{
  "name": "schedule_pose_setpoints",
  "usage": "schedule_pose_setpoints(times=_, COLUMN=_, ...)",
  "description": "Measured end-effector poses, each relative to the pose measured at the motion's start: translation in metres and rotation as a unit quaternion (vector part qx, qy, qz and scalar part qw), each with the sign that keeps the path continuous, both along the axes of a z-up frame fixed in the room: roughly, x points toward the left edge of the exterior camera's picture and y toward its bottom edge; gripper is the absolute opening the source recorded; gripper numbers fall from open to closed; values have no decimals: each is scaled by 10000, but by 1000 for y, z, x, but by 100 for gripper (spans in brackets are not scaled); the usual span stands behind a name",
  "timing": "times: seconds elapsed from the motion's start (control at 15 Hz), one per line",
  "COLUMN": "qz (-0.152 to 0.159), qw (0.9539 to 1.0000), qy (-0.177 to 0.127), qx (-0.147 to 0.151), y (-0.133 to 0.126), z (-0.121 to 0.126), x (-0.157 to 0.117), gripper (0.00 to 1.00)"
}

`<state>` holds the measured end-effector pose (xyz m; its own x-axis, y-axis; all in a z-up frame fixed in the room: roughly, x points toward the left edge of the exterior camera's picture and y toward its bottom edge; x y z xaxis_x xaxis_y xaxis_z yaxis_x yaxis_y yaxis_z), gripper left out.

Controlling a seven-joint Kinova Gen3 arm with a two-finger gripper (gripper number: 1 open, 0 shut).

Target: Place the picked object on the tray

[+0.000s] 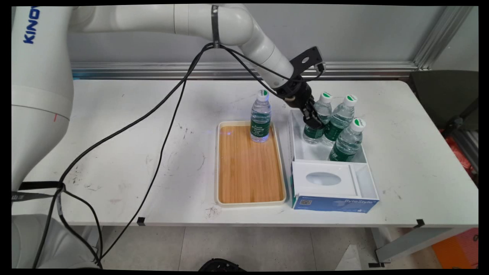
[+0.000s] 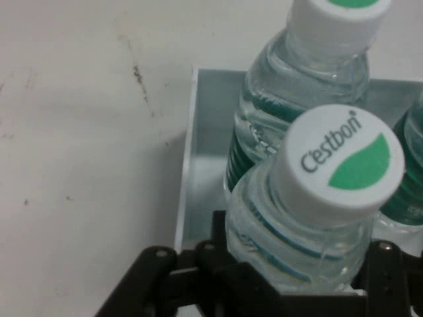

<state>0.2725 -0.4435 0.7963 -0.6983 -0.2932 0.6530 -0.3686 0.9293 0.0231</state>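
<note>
Hand view | gripper pinching bottle | beside box wall, bottles crowd it

In the hand view the fingers sink below the bottom edge, so you can't tell how tightly they sit on the near bottle. The far bottle loses its cap's upper part at the top edge. The label text on the tray's bottle is too small to read.

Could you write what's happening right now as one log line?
gripper: around boxed bottle, closure unclear | box: three bottles | tray: one bottle upright
</note>
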Motion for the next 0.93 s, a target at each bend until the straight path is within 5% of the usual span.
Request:
schedule_pose_setpoints(times=0.47, qz=7, qw=10000, qy=49, qx=-5, y=5, z=12, x=5, gripper=0)
schedule_pose_setpoints(times=0.93, qz=-22, qw=9999, qy=86, qx=-97, y=21, z=56, x=17, gripper=0)
